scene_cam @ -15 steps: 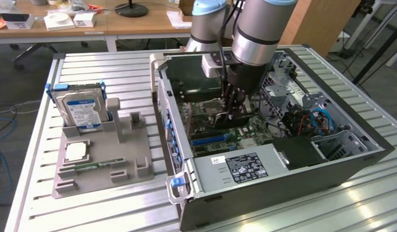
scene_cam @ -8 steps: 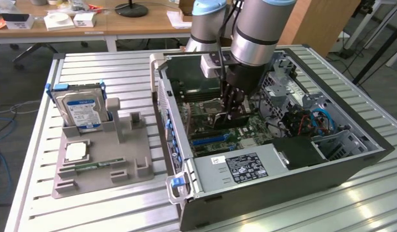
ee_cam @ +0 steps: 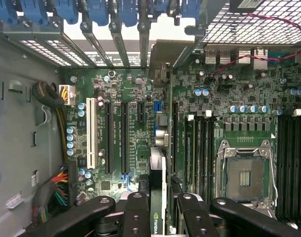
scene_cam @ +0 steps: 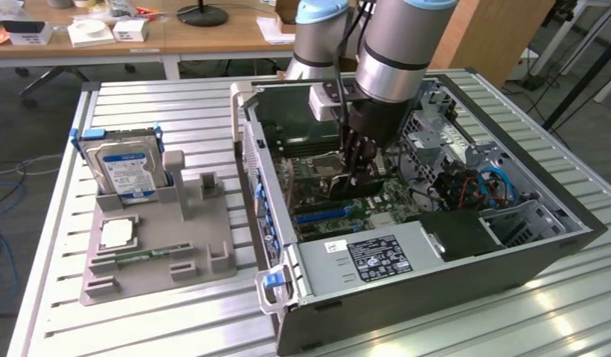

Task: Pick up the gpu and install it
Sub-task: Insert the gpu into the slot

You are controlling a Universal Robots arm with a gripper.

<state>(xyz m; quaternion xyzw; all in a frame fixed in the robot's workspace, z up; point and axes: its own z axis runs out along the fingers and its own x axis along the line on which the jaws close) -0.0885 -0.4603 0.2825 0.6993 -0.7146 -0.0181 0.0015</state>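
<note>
The gpu [ee_cam: 157,168] hangs clenched edge-on in your gripper [ee_cam: 162,200], inside the open computer case [scene_cam: 543,245] on the worktop [scene_cam: 166,111]. It points straight ahead of the gripper, with its long axis parallel to the motherboard's expansion slots [ee_cam: 125,138]. You cannot tell whether it is seated.

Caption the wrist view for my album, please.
End effector grips the gpu edge-on over slots of the motherboard.

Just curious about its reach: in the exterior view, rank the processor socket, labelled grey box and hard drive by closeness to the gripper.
From the gripper, holding the gpu:
1. Processor socket, beside it.
2. Labelled grey box, inside the case.
3. Hard drive, outside, exterior view's left.
</note>
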